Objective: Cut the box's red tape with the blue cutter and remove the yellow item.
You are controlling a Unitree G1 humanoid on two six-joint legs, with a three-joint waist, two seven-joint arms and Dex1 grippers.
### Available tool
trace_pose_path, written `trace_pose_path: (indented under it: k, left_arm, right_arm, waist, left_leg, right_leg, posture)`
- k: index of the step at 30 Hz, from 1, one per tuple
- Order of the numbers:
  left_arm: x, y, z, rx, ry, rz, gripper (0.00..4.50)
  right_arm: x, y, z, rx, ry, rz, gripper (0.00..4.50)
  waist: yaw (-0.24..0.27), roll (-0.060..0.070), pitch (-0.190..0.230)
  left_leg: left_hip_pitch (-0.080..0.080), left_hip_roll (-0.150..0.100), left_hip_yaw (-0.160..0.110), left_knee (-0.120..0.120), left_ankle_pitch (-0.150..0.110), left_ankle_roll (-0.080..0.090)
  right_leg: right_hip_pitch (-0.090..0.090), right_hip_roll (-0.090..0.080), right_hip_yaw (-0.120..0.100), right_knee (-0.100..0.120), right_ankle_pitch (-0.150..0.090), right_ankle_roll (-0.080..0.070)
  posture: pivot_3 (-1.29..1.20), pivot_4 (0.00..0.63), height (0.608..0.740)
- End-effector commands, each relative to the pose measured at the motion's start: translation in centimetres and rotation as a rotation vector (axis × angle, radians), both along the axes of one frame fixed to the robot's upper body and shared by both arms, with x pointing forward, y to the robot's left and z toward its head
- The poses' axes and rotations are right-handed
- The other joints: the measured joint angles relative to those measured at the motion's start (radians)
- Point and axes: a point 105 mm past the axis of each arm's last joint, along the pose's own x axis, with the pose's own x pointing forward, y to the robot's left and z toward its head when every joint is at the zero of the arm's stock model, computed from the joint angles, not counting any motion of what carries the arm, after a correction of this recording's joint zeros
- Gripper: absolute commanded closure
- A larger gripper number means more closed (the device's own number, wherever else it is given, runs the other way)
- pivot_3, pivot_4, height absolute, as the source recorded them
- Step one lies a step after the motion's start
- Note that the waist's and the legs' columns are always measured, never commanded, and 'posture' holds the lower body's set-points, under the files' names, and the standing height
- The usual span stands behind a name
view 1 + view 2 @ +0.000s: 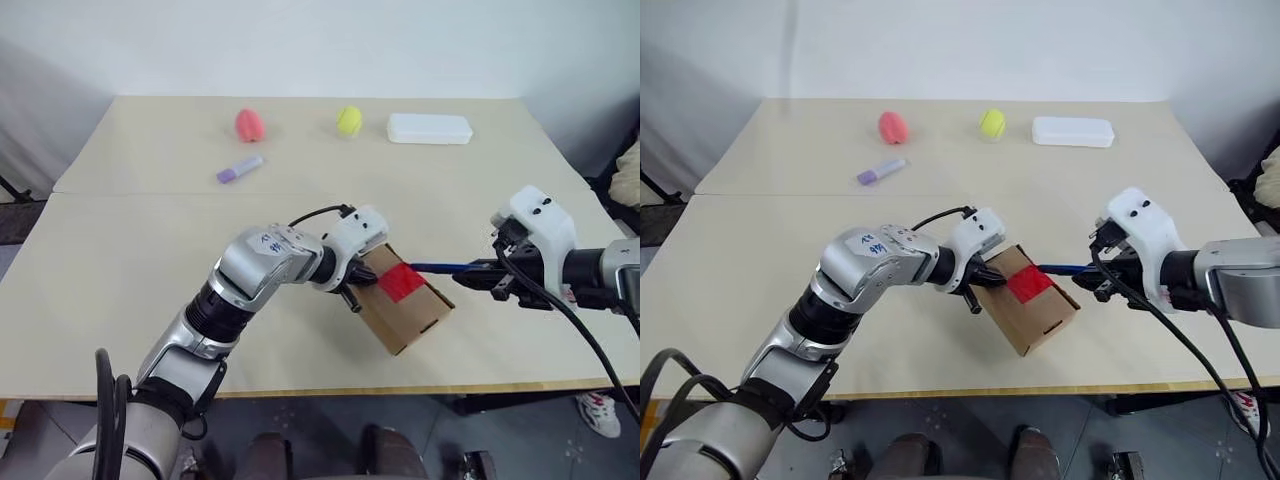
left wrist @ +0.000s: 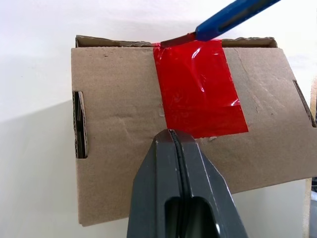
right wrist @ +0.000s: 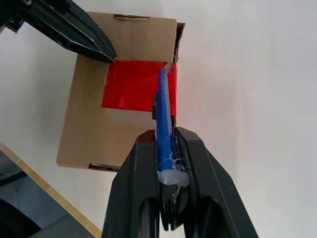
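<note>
Cutter tip at the tape's edge

I see the corrugated brown box [image 1: 405, 310] near the table's [image 1: 120, 250] front edge, glossy wrinkled red tape [image 2: 198, 89] across its seam. My left gripper [image 2: 173, 136], jaws pressed together, presses on the cardboard beside the tape; my right gripper [image 3: 166, 136] pinches the slim blue cutter [image 3: 163, 106].

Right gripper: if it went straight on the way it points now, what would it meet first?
Probably the box. The right gripper is shut on the blue cutter, whose tip already sits at the red tape by the flap edge, so the blade would meet tape and cardboard first.
</note>
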Motion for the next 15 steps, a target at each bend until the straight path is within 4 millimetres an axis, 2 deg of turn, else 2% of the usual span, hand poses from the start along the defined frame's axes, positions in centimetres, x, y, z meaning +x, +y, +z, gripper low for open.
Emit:
trace_pose_path:
  k: [1, 5, 9, 15]
  left_arm:
    - [-1.0, 0.9, -4.2, 0.123, 0.143, 0.032, 4.50]
    - [-1.1, 1.0, -4.2, 0.119, 0.146, 0.038, 4.50]
    - [-1.0, 1.0, -4.2, 0.117, 0.147, 0.045, 4.50]
    - [-0.8, 0.9, -4.1, 0.114, 0.143, 0.045, 4.50]
  right_arm:
    - [-0.4, -0.2, -1.0, -0.021, 0.060, 0.004, 4.34]
    - [-0.9, -0.8, -0.7, -0.036, 0.076, -0.003, 4.34]
    - [-2.4, -1.9, -0.3, -0.067, 0.119, -0.012, 4.34]
    - [-2.9, -2.1, -0.4, -0.070, 0.134, -0.011, 4.34]
  waist:
    - [0.000, 0.000, 0.000]
    - [0.004, 0.000, 0.000]
    - [0.012, 0.001, 0.000]
    - [0.011, 0.001, 0.000]
  left_leg:
    - [0.000, 0.000, 0.000, 0.000, 0.000, 0.000]
    - [-0.001, 0.000, 0.000, 0.000, 0.000, 0.000]
    - [-0.003, 0.000, -0.002, 0.000, -0.001, 0.001]
    - [-0.003, -0.001, -0.001, -0.001, -0.003, 0.004]
  right_leg:
    - [0.000, 0.000, 0.000, 0.000, 0.000, 0.000]
    - [0.000, 0.000, 0.000, -0.001, 0.000, 0.000]
    - [0.000, 0.000, -0.001, -0.004, 0.000, 0.000]
    - [0.001, 0.000, -0.001, -0.008, 0.000, 0.000]
  posture:
    - [0.00, 0.150, 0.740]
    - [0.00, 0.150, 0.740]
    - [0.00, 0.150, 0.740]
    - [0.00, 0.150, 0.740]
